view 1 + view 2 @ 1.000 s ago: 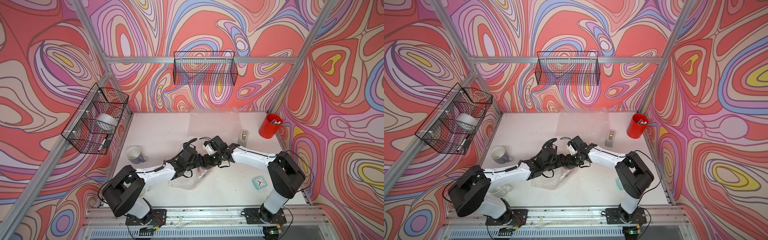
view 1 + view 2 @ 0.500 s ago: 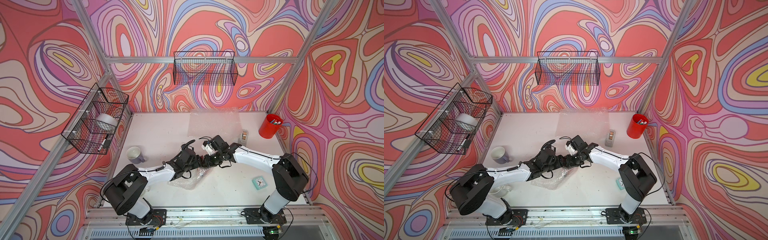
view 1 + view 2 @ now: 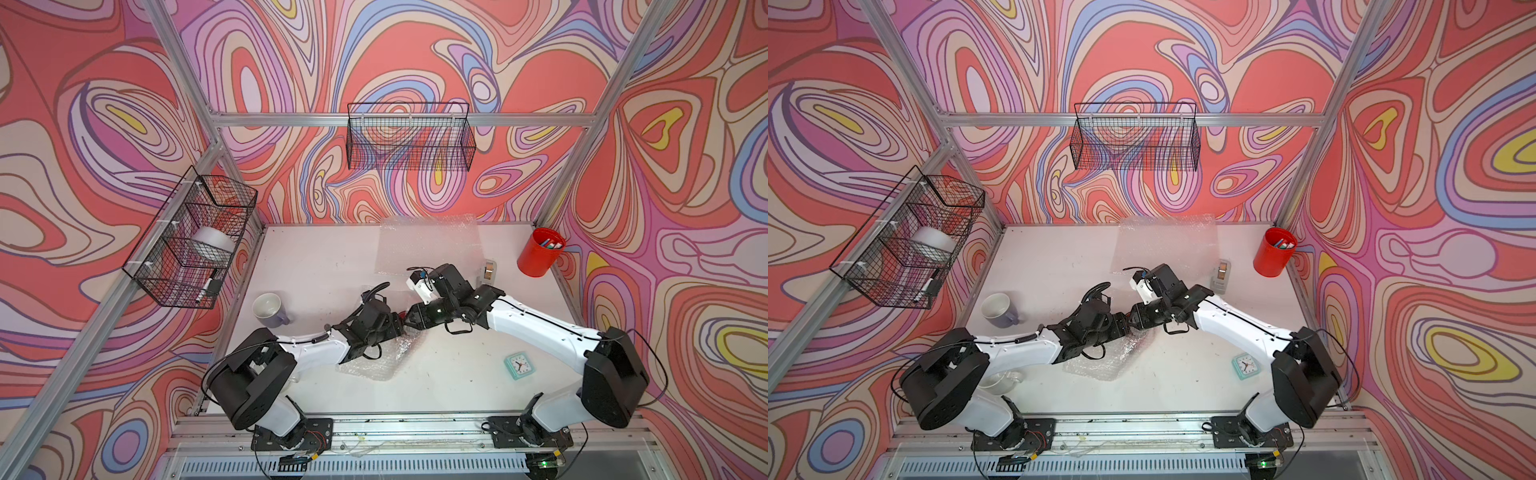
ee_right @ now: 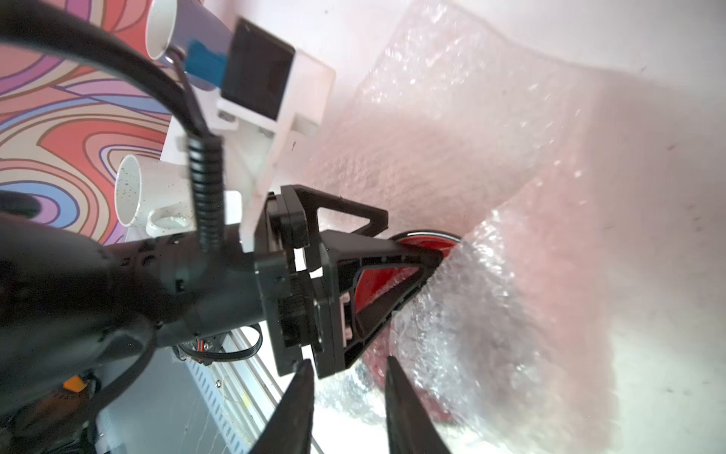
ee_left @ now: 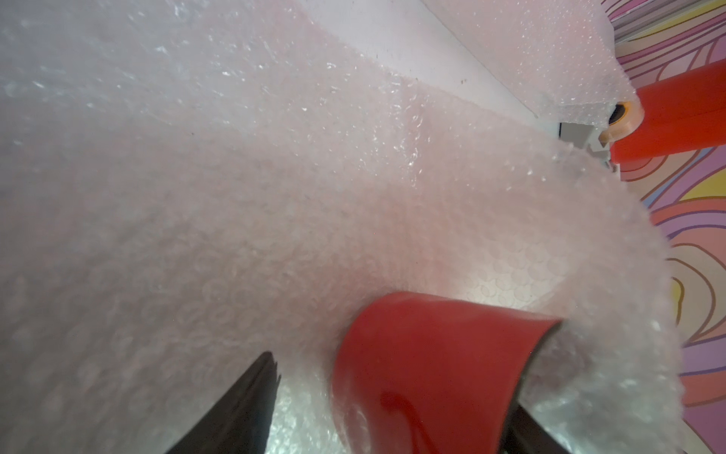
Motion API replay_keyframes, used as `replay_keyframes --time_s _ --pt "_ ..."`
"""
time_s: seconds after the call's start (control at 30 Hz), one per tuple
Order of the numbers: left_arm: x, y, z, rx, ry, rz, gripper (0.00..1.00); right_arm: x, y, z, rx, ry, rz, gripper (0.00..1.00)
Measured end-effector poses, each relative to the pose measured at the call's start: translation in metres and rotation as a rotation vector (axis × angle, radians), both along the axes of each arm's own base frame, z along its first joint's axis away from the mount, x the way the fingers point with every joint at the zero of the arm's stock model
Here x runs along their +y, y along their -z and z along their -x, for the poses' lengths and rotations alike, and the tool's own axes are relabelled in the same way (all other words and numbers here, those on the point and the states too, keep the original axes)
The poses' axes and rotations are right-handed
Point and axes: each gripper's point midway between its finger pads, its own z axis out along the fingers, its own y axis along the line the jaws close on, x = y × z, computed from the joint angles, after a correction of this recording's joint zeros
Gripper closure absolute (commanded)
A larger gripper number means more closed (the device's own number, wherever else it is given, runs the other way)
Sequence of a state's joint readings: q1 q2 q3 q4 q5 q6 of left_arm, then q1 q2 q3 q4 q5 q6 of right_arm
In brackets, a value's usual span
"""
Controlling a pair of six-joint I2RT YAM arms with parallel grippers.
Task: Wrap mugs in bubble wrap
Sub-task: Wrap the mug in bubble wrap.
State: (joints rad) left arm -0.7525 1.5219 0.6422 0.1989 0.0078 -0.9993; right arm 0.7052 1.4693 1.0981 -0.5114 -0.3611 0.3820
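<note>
Left gripper [image 4: 432,263] grips the red mug [image 5: 424,353], swaddled in bubble wrap [image 5: 275,177], at the table's middle.
Right gripper [image 4: 347,359], jaws partly apart and empty, hovers just beside it. Bare table [image 3: 457,374] lies open to the right. Only the right wrist view clearly shows a speckled white mug [image 4: 149,192].

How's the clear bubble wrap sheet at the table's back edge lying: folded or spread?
Spread: the clear bubble wrap sheet lies flat and unfolded in both top views.
</note>
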Motion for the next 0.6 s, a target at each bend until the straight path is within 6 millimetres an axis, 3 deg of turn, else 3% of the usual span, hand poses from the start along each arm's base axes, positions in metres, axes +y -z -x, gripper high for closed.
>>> replay_keyframes --time_s 0.1,0.2,0.37,0.6 --pt "0.000 0.002 0.000 0.005 0.002 -0.002 0.26 -0.014 -0.009 -0.012 -0.077 0.071 0.048 0.62" --pt "-0.001 0.003 0.001 0.010 0.005 -0.002 0.26 -0.032 -0.003 -0.026 -0.113 0.162 0.149 0.52" --pt "-0.001 0.003 0.001 0.011 0.007 -0.001 0.26 -0.055 0.017 -0.041 -0.117 0.258 0.315 0.44" --pt "-0.001 0.003 0.001 0.011 0.008 0.000 0.26 -0.061 0.050 -0.039 -0.048 0.245 0.421 0.43"
